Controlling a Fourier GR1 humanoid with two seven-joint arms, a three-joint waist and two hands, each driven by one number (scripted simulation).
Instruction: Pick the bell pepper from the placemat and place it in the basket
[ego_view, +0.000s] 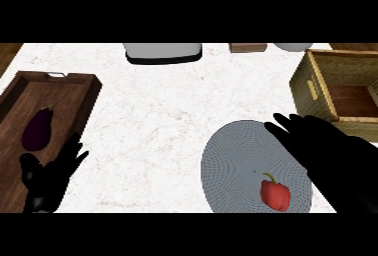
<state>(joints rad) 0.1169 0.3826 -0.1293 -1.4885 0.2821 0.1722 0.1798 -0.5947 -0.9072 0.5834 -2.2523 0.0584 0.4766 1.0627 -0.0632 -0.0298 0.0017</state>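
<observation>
- The white marble counter (162, 115) spreads out ahead of both hands.
- The long dark wooden tray (74, 95) lies ahead of the left hand (46, 177), which rests with fingers straight and spread at the view's lower left, over the tray's near end.
- The woven wicker basket (314, 80) stands ahead of the right hand (325, 145), well apart from the pepper.
- The round grey mesh placemat (236, 160) lies partly under the right hand, whose fingers are straight and held apart (nothing in them).
- The dark purple eggplant (37, 130) lies in the tray, just ahead of the left hand.
- The red bell pepper (276, 194) sits on the placemat, just left of the right forearm, green stem pointing away.
</observation>
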